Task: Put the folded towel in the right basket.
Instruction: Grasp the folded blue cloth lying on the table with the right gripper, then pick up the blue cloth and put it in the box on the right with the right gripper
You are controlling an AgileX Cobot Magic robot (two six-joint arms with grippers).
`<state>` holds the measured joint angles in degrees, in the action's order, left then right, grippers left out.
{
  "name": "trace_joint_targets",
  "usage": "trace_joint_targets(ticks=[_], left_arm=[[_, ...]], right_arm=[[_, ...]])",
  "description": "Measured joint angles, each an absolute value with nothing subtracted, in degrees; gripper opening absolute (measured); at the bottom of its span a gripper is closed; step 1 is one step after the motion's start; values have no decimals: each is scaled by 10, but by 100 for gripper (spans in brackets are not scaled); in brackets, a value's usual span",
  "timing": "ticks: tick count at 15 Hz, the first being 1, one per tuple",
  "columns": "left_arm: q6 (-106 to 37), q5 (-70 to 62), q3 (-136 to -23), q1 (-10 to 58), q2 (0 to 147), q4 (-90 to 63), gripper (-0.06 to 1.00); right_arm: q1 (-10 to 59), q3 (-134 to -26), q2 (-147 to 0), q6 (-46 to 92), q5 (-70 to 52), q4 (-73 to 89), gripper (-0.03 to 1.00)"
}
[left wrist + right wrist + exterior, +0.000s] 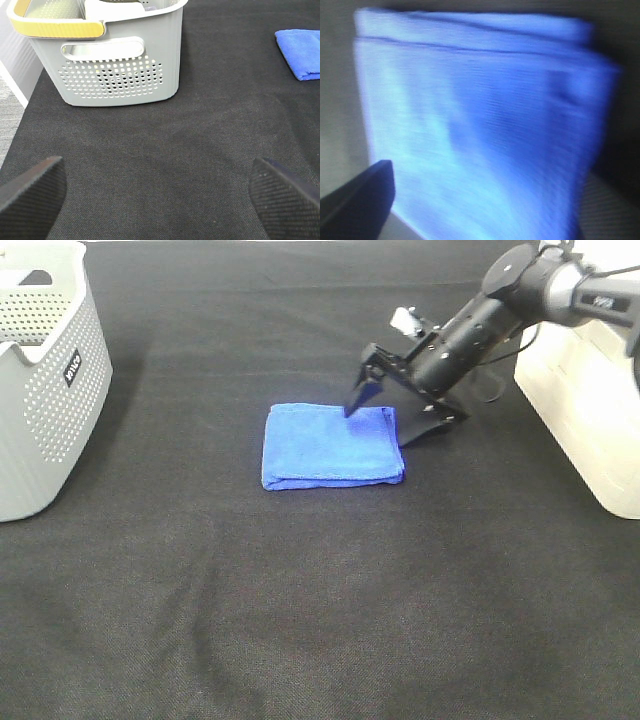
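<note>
The folded blue towel [333, 445] lies flat on the black cloth near the middle. My right gripper [376, 427] is open at the towel's back right corner, one finger over the towel's top and the other low beside its right edge. In the right wrist view the towel [480, 115] fills the picture, blurred, with one dark fingertip [357, 202] at its edge. The right basket [590, 410], cream-white, stands at the far right. My left gripper [160, 200] is open and empty over bare cloth; the towel [302, 52] shows far from it.
A grey perforated basket [40, 380] stands at the left edge; in the left wrist view it [120, 80] has a yellow handle. The black cloth [320, 620] covers the whole table.
</note>
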<state>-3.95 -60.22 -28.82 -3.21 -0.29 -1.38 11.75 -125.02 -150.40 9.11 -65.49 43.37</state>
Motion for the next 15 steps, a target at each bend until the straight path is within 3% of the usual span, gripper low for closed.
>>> trace_joint_targets(ticks=[2, 6, 11, 15], left_arm=[[-40, -602, -288, -32, -3, -14, 92], [-39, -602, -288, -32, -3, -14, 92], [-38, -602, -288, -32, -3, -14, 92], [-38, -602, -288, -32, -3, -14, 92]], right_arm=[[141, -1253, -1518, 101, -643, 470, 81], [161, -1253, -1530, 105, -614, 461, 15], [162, -1252, -1501, 121, -635, 428, 16], [133, -1369, -1422, 104, -692, 409, 16]])
